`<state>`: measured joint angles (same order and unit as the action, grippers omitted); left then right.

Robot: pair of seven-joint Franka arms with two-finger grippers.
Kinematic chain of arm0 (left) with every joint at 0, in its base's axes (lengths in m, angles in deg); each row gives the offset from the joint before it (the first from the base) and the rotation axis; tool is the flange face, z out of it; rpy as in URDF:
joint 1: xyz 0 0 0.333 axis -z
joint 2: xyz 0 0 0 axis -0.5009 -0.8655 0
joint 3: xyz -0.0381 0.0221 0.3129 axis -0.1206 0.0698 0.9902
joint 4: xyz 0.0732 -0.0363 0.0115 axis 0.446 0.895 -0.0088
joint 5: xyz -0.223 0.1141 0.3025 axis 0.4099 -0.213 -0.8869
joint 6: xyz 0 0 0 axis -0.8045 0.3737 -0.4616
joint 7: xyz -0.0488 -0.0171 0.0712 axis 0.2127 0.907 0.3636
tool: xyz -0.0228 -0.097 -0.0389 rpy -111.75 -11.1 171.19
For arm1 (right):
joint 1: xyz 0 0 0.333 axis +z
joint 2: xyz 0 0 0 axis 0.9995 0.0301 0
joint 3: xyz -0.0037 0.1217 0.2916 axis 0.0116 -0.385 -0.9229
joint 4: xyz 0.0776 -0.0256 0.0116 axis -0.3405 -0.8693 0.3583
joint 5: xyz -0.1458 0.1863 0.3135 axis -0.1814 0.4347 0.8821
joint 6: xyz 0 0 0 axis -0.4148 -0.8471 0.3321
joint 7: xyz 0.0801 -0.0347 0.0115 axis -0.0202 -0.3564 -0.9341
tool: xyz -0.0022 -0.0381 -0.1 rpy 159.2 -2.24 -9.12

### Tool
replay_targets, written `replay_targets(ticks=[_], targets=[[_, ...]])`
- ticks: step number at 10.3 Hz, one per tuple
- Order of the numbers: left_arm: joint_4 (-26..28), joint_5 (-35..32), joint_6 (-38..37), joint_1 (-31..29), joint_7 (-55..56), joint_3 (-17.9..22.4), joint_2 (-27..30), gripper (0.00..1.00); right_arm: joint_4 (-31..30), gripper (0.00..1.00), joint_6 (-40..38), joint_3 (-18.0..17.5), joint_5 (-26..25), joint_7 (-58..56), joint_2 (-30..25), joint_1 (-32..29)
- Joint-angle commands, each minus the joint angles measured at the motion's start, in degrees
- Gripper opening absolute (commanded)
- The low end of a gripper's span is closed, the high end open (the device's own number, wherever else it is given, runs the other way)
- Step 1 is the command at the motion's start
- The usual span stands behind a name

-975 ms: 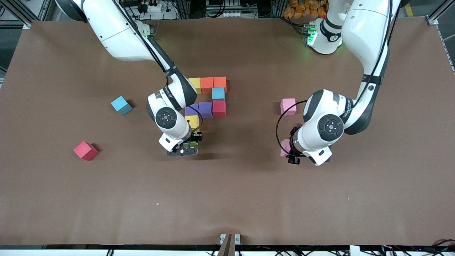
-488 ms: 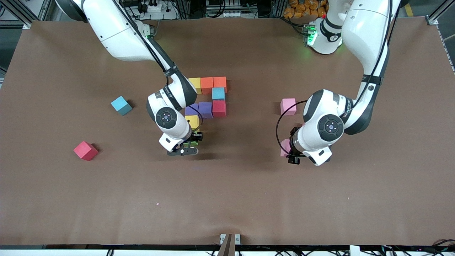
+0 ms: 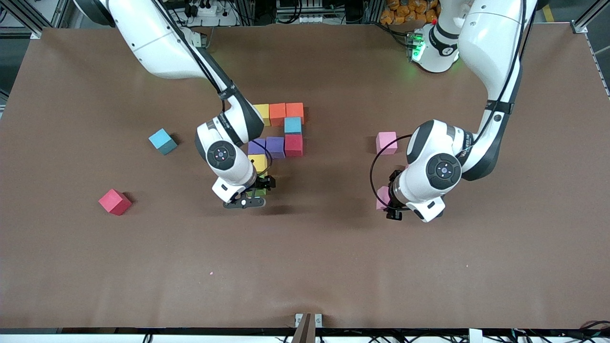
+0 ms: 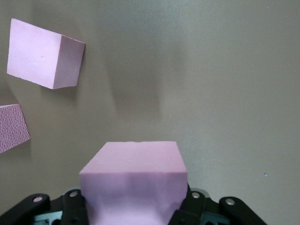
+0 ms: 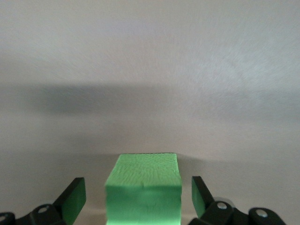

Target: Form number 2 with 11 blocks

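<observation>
The green block (image 5: 143,190) was seen between the spread fingers of the right claw (image 5: 138,197), released. A pink block (image 4: 133,180) was gripped in the left claw (image 4: 133,211).

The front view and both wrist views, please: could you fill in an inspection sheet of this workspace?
Surface: brown table, bare toward the camera.
Job's things: partial digit of eight touching foam cubes; green foam cube set down at its nearer end.
Clutter: loose light blue cube, red cube, pink cube.
Grippers: right pincer open, its fingers apart from the green cube; left pincer shut on a second pink foam cube.
Cables: black loop at left wrist.
Surroundings: metal framing, power strip.
</observation>
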<state>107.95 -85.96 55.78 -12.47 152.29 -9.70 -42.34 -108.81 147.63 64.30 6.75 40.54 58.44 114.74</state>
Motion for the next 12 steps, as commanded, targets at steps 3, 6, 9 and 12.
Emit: replay_targets(ticks=[3,6,9,12], targets=[[-0.55,1.26,-0.27,0.43,1.11,0.29,-0.39,0.35,-2.24,1.00,-7.48,1.83,0.57,-0.55,-15.45,-4.64],[-0.55,1.08,-0.27,2.53,4.08,0.38,-0.74,0.35,-2.06,1.00,-18.62,1.74,-0.38,-4.39,-26.78,-10.01],[-1.68,1.08,-0.18,5.34,9.17,0.38,-1.44,0.35,1.61,1.00,-33.38,1.56,-1.00,-16.28,-30.58,-17.76],[-6.25,0.90,-0.01,10.16,16.81,0.73,-5.04,0.35,10.12,1.00,-46.04,1.82,-6.54,-23.38,-31.04,-22.93]])
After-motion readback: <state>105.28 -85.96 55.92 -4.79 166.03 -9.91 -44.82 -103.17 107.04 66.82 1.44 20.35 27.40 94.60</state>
